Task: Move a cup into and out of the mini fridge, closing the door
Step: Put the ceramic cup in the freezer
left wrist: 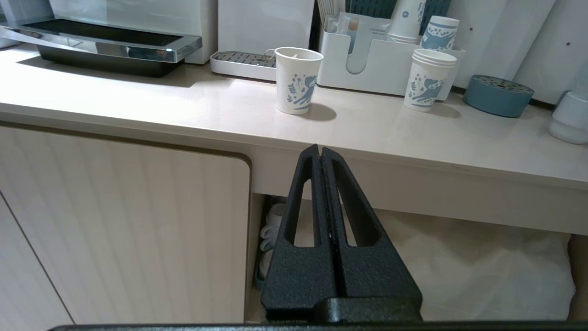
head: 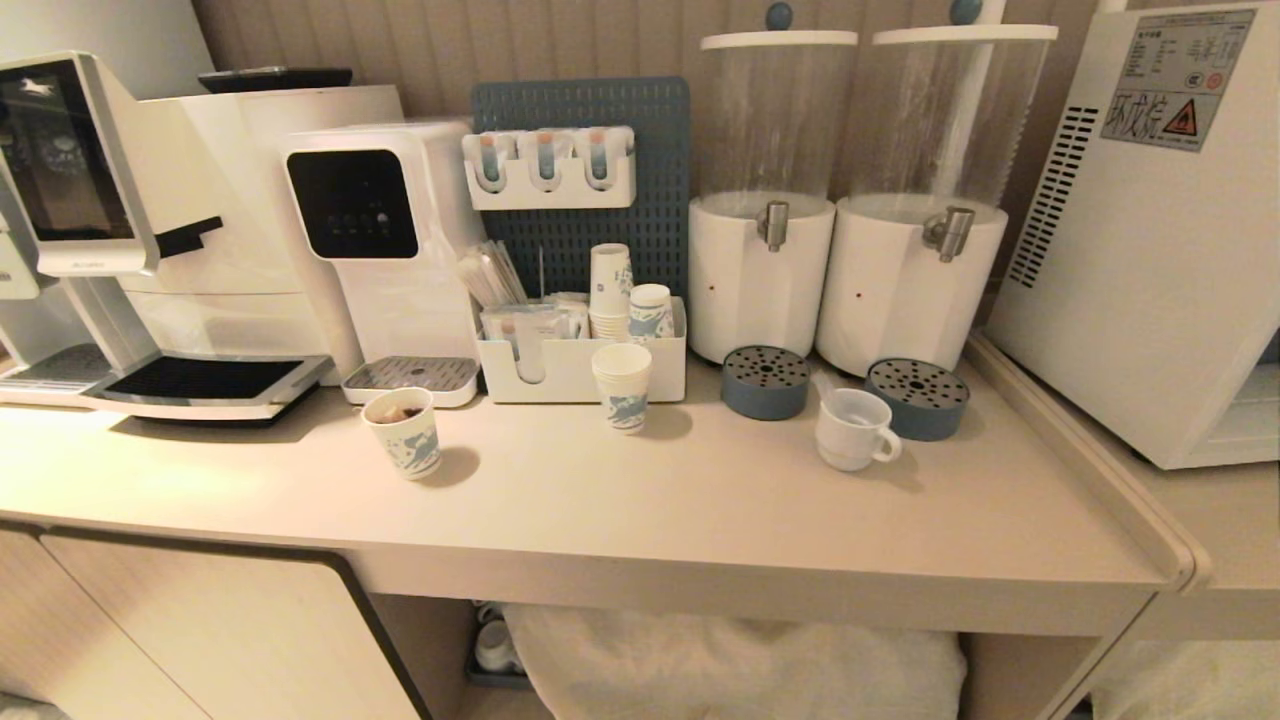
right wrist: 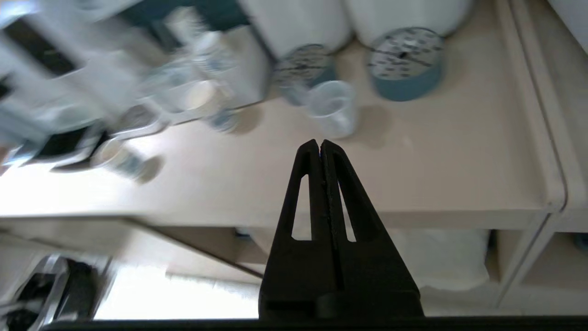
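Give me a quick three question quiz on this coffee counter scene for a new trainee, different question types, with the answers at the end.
1. True or false: the cup already sits inside the mini fridge.
2. Multiple choice: the cup stands nearest to A) the coffee machine, B) the blue drip trays, C) the pegboard.
3. Fill in: the right gripper hangs in front of the counter's front edge with its jaws ____.

Key:
1. False; it stands on the counter.
2. B.
3. Shut, holding nothing. The left gripper is shut too, low before the counter's front.
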Tool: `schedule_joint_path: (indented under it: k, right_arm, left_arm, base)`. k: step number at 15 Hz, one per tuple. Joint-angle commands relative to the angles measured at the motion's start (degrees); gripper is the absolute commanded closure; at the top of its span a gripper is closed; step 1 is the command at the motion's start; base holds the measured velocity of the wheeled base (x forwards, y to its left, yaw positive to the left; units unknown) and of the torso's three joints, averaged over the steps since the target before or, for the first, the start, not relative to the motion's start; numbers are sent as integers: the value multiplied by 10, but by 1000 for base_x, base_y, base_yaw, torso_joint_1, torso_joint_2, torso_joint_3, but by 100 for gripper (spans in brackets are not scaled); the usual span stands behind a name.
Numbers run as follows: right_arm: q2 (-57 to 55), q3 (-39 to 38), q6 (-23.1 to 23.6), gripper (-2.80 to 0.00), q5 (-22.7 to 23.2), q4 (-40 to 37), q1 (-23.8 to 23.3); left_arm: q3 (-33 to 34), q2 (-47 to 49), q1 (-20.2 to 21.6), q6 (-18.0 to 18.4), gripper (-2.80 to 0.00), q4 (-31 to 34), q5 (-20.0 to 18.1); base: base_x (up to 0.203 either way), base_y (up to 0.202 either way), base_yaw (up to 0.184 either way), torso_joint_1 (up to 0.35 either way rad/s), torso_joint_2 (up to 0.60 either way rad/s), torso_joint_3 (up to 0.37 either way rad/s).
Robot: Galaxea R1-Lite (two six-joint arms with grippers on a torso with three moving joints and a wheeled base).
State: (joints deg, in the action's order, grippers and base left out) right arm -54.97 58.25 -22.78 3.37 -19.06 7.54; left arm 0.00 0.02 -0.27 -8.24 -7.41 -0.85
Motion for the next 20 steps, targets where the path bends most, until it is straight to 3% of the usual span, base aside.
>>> schedule_joint_path:
  k: [1, 3, 5, 8, 13, 14, 20]
  right_arm:
    - [-75, -88, 96, 0, 229, 85, -146]
    - [-116, -222, 234, 0, 307, 230, -177]
    - [-176, -334, 308, 0, 339, 468, -180]
    - [-287, -436, 351, 0, 305, 709, -148]
    - [-481, -460, 378, 0, 284, 907, -104]
    - [-521, -457, 382, -280, 283, 943, -96]
    - [-659, -395, 391, -280, 285, 1067, -71]
  left_arm:
    - [23, -3, 0, 1, 0, -1, 0]
    - [23, -3, 0, -1, 0, -1, 1]
    - [23, -3, 0, -1, 0, -1, 1]
    - [23, -3, 0, -1, 0, -1, 0]
    - [23, -3, 0, -1, 0, -1, 1]
    - [23, -3, 0, -1, 0, -1, 1]
    - [23, -3, 0, -3, 0, -1, 1]
  base:
    - [0, 0, 0, 0, 0, 0]
    - [0, 0, 0, 0, 0, 0]
    - [0, 0, 0, 0, 0, 0]
    - [0, 0, 0, 0, 0, 0]
    - [0, 0, 0, 0, 0, 0]
    - [0, 0, 0, 0, 0, 0]
    - [0, 0, 0, 0, 0, 0]
